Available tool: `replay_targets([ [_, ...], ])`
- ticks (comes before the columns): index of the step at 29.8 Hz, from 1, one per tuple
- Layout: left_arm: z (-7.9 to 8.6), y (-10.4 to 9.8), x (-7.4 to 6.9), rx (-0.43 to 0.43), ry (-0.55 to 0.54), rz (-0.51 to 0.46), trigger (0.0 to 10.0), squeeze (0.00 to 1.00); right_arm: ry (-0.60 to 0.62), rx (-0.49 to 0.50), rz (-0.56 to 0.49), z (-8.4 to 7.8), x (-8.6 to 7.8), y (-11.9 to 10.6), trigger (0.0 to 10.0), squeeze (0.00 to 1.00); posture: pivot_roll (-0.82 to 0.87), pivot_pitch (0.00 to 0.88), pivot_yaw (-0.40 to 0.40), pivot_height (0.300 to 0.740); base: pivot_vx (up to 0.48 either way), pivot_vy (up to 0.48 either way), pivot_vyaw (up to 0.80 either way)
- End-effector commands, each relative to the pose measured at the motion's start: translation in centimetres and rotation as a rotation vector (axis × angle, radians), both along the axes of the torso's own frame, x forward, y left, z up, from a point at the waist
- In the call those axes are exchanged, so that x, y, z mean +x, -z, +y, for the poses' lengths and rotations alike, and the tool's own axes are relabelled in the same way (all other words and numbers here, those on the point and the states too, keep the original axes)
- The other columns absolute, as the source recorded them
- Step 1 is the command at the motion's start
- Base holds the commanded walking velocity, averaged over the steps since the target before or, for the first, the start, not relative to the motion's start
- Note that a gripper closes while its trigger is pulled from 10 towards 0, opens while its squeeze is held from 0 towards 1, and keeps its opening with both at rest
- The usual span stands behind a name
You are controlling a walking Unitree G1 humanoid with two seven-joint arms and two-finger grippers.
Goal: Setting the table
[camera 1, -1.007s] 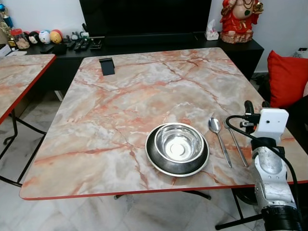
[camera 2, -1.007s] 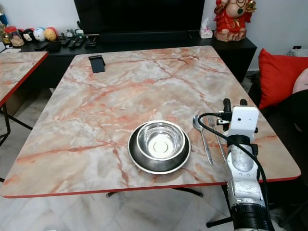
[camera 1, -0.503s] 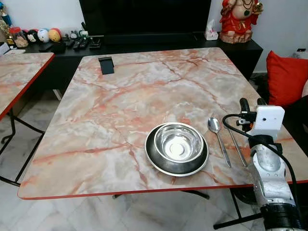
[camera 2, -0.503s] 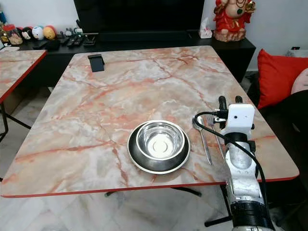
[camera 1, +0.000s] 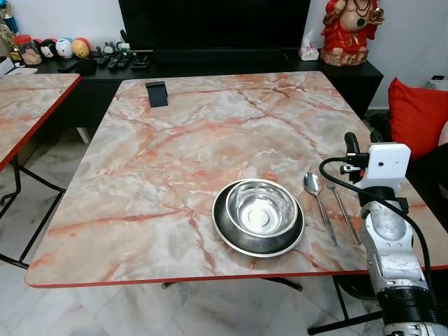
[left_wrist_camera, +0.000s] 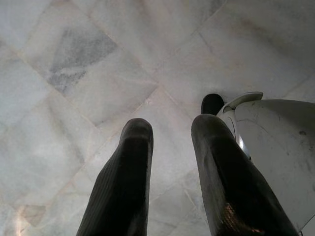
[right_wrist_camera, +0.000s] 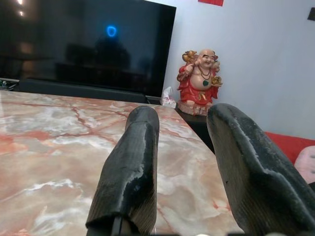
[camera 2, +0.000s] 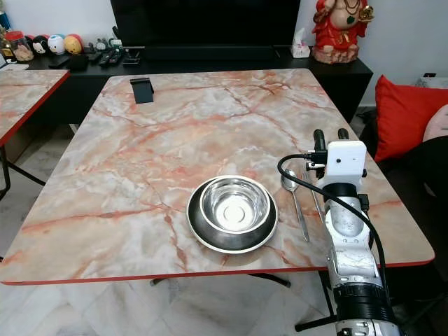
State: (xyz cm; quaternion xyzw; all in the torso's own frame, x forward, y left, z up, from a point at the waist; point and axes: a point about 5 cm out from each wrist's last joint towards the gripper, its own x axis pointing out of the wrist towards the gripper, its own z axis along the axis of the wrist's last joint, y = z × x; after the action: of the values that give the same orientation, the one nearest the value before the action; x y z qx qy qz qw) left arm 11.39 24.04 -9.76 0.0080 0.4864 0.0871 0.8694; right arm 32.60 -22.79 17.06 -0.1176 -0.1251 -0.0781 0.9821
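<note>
While the right gripper [camera 2: 327,134] hovers beside the spoon [camera 1: 318,201], its fingers [right_wrist_camera: 130,167] gape empty

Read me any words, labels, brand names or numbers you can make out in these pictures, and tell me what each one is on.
No text can be read in any view.
The tissue box on the black cabinet may carry print, but it is too small to read.
The red patch on the wall is cut off; nothing legible.
The bowl, spoon and table bear no markings.
</note>
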Motion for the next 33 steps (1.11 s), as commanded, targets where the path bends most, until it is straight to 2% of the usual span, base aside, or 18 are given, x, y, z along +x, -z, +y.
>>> replay_targets([
  [1, 0.19, 0.08, -0.38, 0.0, -0.01, 0.015, 10.0, 0.0, 0.008, 0.007, 0.006, -0.2, 0.19, -0.15, 10.0, 0.0, -0.07, 0.0, 0.008, 0.732, 0.0, 0.0, 0.0],
  [9, 0.22, 0.06, -0.31, -0.002, -0.014, 0.014, 10.0, 0.0, 0.017, 0.012, -0.002, -0.33, 0.3, -0.36, 10.0, 0.0, -0.08, 0.0, 0.009, 0.732, 0.0, 0.0, 0.0],
  [33, 0.19, 0.07, -0.31, -0.006, -0.025, 0.012, 10.0, 0.0, 0.018, 0.013, 0.006, -0.22, 0.49, -0.33, 10.0, 0.0, -0.07, 0.0, 0.006, 0.732, 0.0, 0.283, 0.0],
])
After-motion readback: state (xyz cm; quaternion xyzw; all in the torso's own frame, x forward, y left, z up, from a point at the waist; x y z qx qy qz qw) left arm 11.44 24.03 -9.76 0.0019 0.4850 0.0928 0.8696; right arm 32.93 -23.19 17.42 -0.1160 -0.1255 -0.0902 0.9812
